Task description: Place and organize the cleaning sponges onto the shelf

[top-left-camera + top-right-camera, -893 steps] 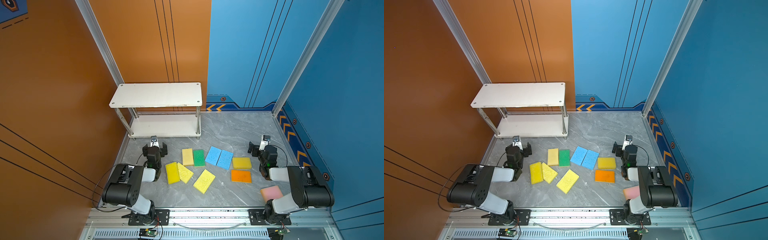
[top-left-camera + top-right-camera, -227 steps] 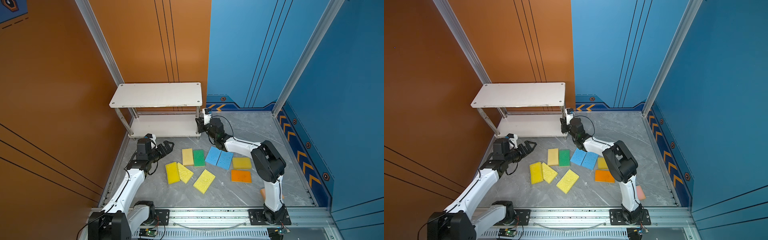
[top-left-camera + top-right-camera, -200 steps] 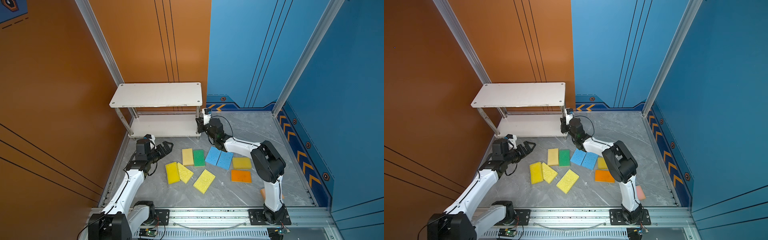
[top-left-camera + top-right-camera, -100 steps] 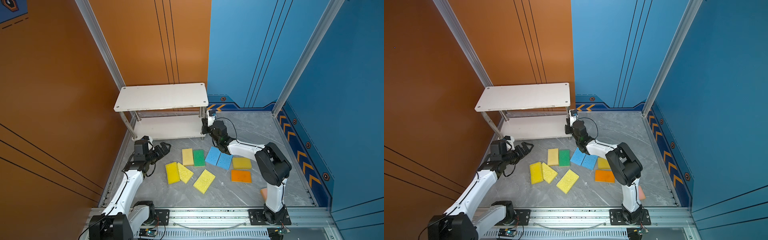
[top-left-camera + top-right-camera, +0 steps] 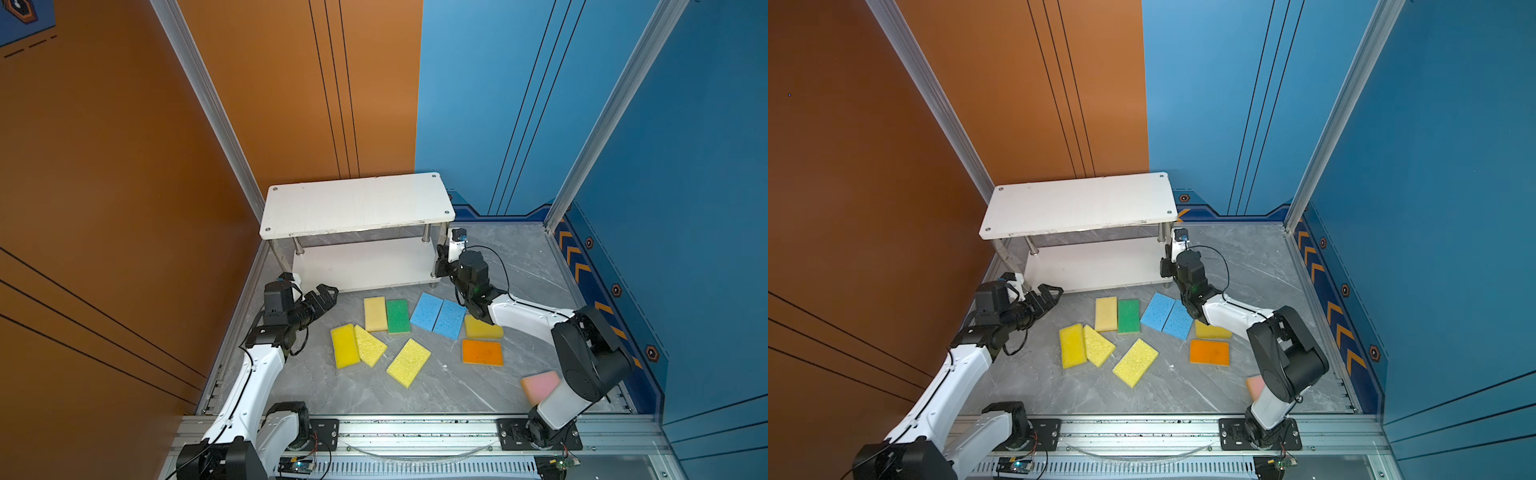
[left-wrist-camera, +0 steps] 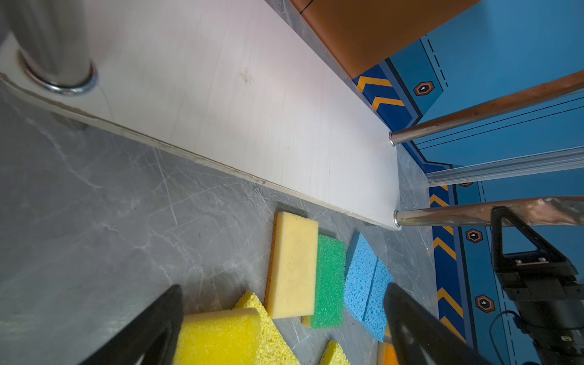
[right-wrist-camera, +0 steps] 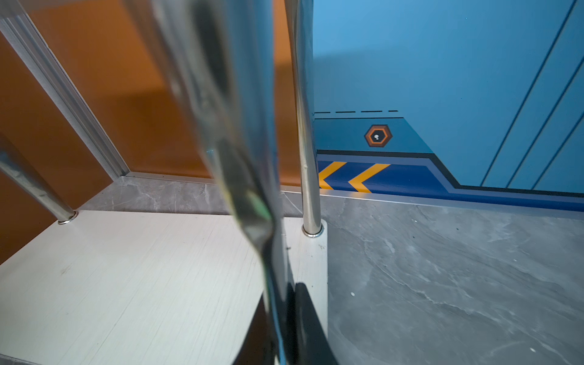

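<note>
Sponges (image 5: 398, 316) lying beside shelf (image 5: 357, 203), left hand (image 5: 325, 296) spread empty, right hand (image 5: 440, 266) seemingly pinching its post (image 7: 221, 126)

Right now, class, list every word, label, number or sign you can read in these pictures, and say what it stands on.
No words, brands or numbers can be read anywhere.
Orange chevrons: on the dark blue wall band.
Hexagon badge: on the blue wall; its white mark is too small to read.
Shelf and sponges: no print.
</note>
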### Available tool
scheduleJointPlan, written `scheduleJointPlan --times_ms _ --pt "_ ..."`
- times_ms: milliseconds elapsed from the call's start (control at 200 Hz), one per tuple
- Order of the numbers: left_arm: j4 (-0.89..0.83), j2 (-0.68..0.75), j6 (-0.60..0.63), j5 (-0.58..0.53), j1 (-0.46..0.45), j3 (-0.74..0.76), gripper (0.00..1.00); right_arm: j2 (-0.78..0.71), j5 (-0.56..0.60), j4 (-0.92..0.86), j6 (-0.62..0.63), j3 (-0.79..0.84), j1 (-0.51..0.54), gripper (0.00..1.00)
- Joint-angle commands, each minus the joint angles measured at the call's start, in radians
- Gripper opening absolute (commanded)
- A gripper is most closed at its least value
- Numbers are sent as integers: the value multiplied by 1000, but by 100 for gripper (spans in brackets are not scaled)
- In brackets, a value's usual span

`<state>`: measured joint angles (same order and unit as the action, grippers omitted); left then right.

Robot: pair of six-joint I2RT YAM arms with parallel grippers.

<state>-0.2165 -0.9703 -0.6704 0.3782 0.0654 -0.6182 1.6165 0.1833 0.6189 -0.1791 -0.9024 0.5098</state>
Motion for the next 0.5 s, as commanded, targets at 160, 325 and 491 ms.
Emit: scheduleJointPlan --times_ms 160,325,491 --pt "79 -71 18 0 7 19 99 -233 44 15 -47 144 -125 13" --pt "126 -155 20 4 -5 -16 99 -317 32 -10 -68 215 -180 13" --pt "146 -248 27 3 -32 -77 100 -352 20 -16 -82 259 -214 13"
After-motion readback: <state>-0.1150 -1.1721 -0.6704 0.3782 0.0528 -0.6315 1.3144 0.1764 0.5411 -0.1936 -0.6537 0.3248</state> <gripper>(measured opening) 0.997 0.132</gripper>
